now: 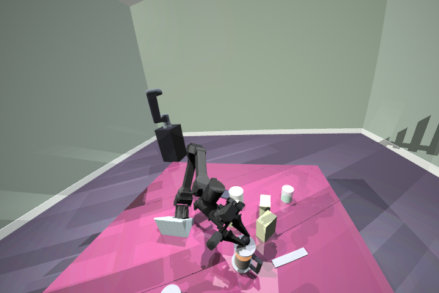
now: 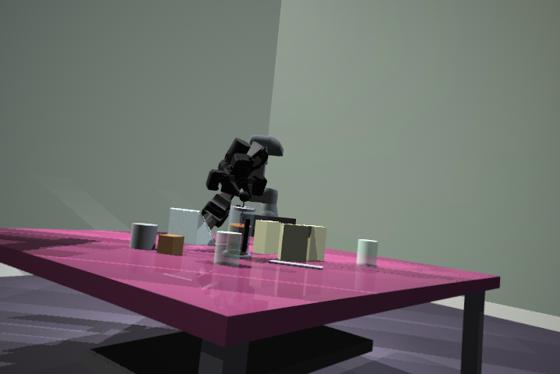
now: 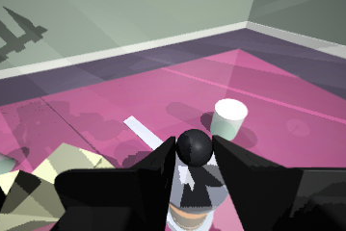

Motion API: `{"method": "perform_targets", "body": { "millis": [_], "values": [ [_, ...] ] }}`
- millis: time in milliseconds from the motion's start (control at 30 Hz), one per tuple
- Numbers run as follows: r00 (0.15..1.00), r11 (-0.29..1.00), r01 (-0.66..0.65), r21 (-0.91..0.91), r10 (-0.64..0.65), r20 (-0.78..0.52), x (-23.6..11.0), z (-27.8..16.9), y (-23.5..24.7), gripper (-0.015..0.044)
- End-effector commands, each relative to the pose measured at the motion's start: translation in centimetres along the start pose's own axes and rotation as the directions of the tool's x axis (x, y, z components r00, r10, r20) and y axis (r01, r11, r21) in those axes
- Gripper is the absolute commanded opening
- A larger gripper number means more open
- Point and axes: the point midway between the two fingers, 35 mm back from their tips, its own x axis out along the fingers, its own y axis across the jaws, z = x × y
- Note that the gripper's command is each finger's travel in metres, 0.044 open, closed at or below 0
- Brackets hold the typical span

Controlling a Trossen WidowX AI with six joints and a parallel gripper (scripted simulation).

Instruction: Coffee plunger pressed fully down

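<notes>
The coffee press stands upright on the pink table. It is a clear glass cylinder with an orange band, a pale lid and a black handle. Its black ball knob sits just above the lid, with a short rod showing in the exterior view. My gripper reaches down at a slant from the arm and is shut on the knob, one black finger on each side of it.
Two cream boxes stand just beyond the press. A white strip lies to its right. White cylinders stand further back. A pale wedge block, a grey cylinder, an orange cube and a glass cup stand nearby.
</notes>
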Motion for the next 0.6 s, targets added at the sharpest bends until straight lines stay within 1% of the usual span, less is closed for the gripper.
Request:
{"method": "perform_targets", "body": {
  "millis": [0,467,567],
  "values": [
    [1.0,1.0,0.0,0.005,0.0,-0.013,0.19,-0.28,0.01,0.0126],
    [1.0,1.0,0.0,0.001,0.0,-0.001,0.05,0.01,-0.03,0.0126],
    [1.0,1.0,0.0,0.001,0.0,-0.001,0.05,0.01,-0.03,0.0205]
  ]
}}
